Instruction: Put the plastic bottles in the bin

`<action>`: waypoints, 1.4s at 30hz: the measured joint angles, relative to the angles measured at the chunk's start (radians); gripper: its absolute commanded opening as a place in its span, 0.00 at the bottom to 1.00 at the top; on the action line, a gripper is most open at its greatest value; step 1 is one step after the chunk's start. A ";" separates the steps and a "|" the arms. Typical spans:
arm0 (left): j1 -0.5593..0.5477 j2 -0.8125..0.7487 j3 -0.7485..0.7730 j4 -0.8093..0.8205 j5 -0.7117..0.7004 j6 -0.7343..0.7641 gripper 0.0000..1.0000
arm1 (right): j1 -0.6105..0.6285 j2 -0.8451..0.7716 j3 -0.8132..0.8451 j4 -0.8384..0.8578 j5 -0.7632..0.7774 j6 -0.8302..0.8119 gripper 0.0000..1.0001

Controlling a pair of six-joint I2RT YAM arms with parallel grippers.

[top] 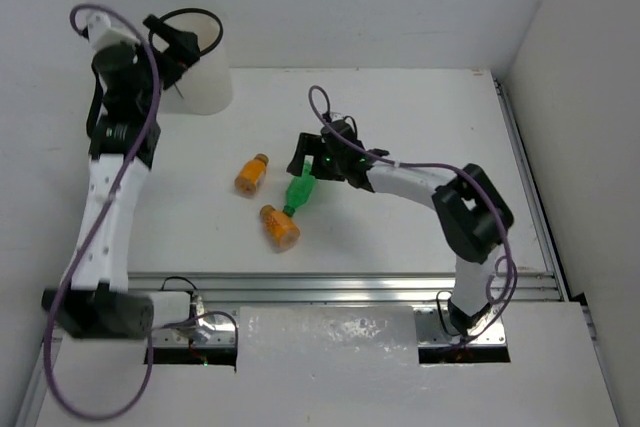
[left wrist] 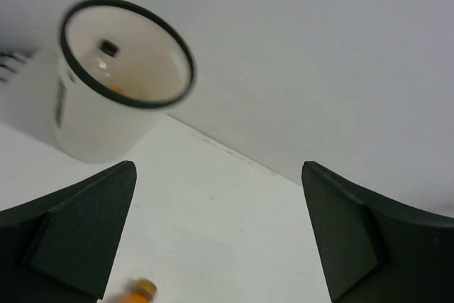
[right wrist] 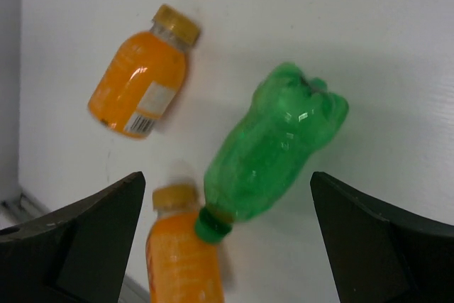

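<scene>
A green bottle (top: 300,193) lies on the table, its cap touching an orange bottle (top: 280,227). A second orange bottle (top: 251,174) lies to the left. My right gripper (top: 306,159) is open just above the green bottle (right wrist: 277,154), which lies between the jaws; both orange bottles (right wrist: 139,81) (right wrist: 183,253) also show in the right wrist view. My left gripper (top: 175,47) is open and empty, held up beside the white bin (top: 208,87). The bin (left wrist: 106,125) holds at least one bottle; an orange bottle's cap (left wrist: 142,290) shows low in the left wrist view.
White walls close off the back and both sides. A metal rail (top: 350,285) runs along the near edge of the table. Cables loop off both arms.
</scene>
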State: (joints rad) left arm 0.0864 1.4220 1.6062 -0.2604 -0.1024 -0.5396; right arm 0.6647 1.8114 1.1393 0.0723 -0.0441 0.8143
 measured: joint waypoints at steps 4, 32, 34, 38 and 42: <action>-0.084 -0.322 -0.311 0.026 0.023 -0.042 1.00 | 0.035 0.175 0.180 -0.115 0.085 0.055 0.97; -0.436 -0.159 -0.632 0.295 0.666 -0.072 1.00 | -0.068 -0.623 -0.573 0.391 -0.274 -0.534 0.00; -0.525 -0.108 -0.559 0.286 0.655 -0.058 1.00 | -0.067 -0.665 -0.572 0.422 -0.311 -0.566 0.00; -0.644 -0.039 -0.461 0.283 0.627 -0.031 0.92 | -0.067 -0.707 -0.563 0.418 -0.349 -0.607 0.00; -0.671 -0.023 -0.449 0.275 0.617 -0.019 0.71 | -0.067 -0.729 -0.541 0.380 -0.356 -0.634 0.00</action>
State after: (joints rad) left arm -0.5842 1.3994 1.1576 0.0147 0.5148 -0.5583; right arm 0.5980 1.0828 0.5987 0.4522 -0.4004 0.1806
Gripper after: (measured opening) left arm 0.809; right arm 0.559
